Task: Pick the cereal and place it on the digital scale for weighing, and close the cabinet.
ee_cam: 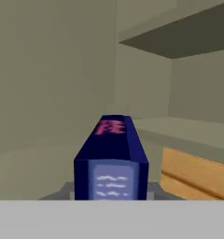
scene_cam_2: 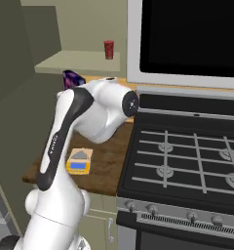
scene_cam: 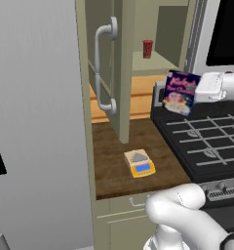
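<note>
While the gripper [scene_cam: 197, 93] is clamped shut on the cereal box [scene_cam: 181, 93], the box hangs in the air at the left edge of the stove [scene_cam: 206, 141], tilted a bit, well above the counter [scene_cam: 119, 161] and up and to the right of the digital scale [scene_cam: 139, 163]. My guess is it handles like any thin cardboard box: light and fairly stiff, but the broad faces where the fingers sit now would dent if squeezed hard, so a gentle grip looks like the right way to hold it (seen from the hand camera, the box runs straight out from between the tips). It's tall and skinny, so it may tip easily when set on the small weighing plate.

Count: 1 cereal box, 1 scale, 1 red cup [scene_cam: 147, 49] on the shelf of the open wall cabinet [scene_cam: 153, 61], 1 open door [scene_cam: 109, 68] with 1 curved bar handle [scene_cam: 104, 71], and 1 stove.
</note>
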Available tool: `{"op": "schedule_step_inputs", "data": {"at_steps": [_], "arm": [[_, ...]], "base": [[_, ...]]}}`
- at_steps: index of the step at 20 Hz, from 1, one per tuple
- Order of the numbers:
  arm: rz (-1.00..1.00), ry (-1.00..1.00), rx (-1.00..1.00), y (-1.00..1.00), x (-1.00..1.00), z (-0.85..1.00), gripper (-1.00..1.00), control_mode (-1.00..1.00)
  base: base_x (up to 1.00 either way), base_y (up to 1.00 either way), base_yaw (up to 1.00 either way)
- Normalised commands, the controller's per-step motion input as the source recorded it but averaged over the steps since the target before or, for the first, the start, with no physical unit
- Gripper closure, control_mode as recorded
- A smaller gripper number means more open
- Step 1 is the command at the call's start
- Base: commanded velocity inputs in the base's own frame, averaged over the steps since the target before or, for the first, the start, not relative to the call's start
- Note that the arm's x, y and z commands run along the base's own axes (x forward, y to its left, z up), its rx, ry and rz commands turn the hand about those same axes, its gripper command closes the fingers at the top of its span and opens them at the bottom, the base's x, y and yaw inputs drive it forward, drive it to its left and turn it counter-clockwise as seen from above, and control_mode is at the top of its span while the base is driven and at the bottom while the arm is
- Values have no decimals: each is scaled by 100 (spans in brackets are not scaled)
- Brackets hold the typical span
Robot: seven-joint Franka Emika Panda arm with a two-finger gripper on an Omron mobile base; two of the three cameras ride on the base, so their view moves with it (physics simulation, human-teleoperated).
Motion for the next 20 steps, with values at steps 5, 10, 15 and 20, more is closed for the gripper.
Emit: {"op": "schedule_step_inputs", "data": {"at_steps": [5,10,15,20], "arm": [[52,9,0,-11,5,-84,100,-100],[27,0,0,4,42,-83,100,-100],[11,0,0,25,50,-75,100,-100],[2,1,-4,44,33,-70,100,-100]], "base": [[0,0,0],[0,0,0],[0,0,0],[0,0,0]]}}
